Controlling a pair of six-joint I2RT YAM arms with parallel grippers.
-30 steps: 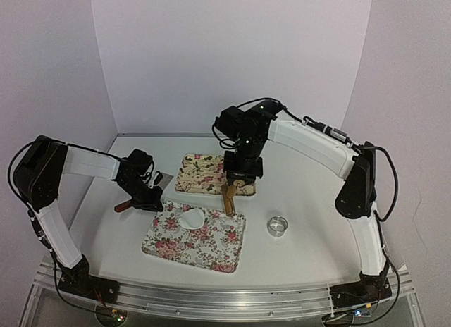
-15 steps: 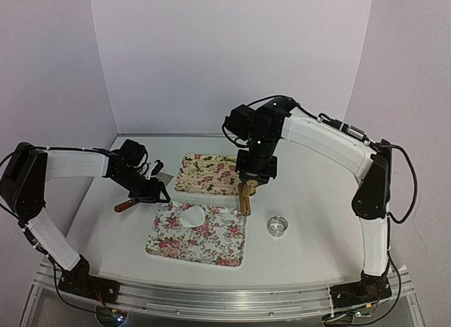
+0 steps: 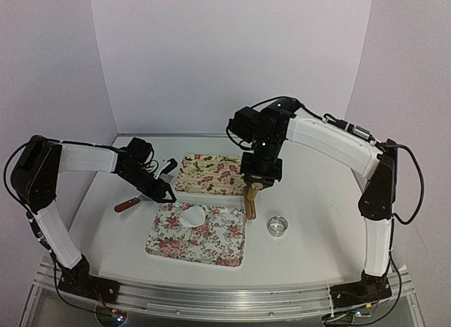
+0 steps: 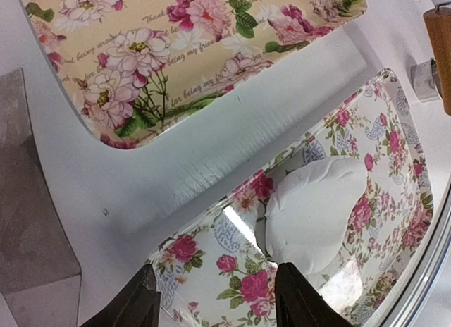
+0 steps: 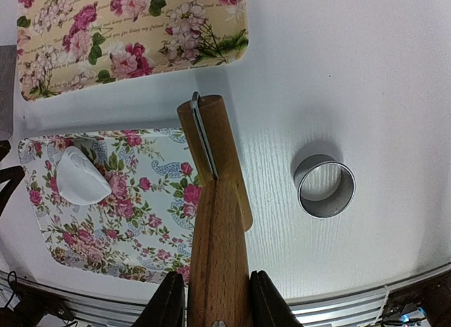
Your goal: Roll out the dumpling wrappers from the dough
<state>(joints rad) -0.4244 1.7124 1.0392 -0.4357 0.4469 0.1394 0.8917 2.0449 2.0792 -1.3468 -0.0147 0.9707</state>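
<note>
**Top external view.** The left arm reaches across the worktop [image 3: 310, 193]. Its pincer [image 3: 166, 194] sits at the far left corner of the white flowered tray [image 3: 211, 246]. The dough [image 3: 192, 216], a single flattened white piece, lies in the far left part of that tray. A beige flowered tray [image 3: 211, 173] lies just beyond the white one, with a strip of worktop between them. The right pincer [image 3: 255, 184] points downward and holds a wooden tool [image 3: 250, 204]. The lower end of the tool is at the far right corner of the white flowered tray. A metal ring [image 3: 277, 226] stands on the worktop to the right of that tray. A brown handle [image 3: 128, 204] lies on the worktop under the left arm.

**Left wrist view.** The fingers of the left pincer [image 4: 215, 306] stand apart with nothing between them. They are above the edge of the white flowered tray [image 4: 394, 200]. The dough [image 4: 313, 211] lies just ahead of the right-hand finger, apart from it. The beige flowered tray [image 4: 176, 52] fills the top of the view. A grey flat sheet [image 4: 28, 221] lies at the left.

**Right wrist view.** The right pincer [image 5: 216, 292] is clamped on the wooden tool [image 5: 215, 200]. A thin metal strip runs along the tool's far end. That end lies over the right edge of the white flowered tray [image 5: 134, 221]; whether it touches cannot be told. The dough [image 5: 81, 177] is on the left of that tray, well apart from the tool. The metal ring [image 5: 324, 186] stands to the right.
</note>
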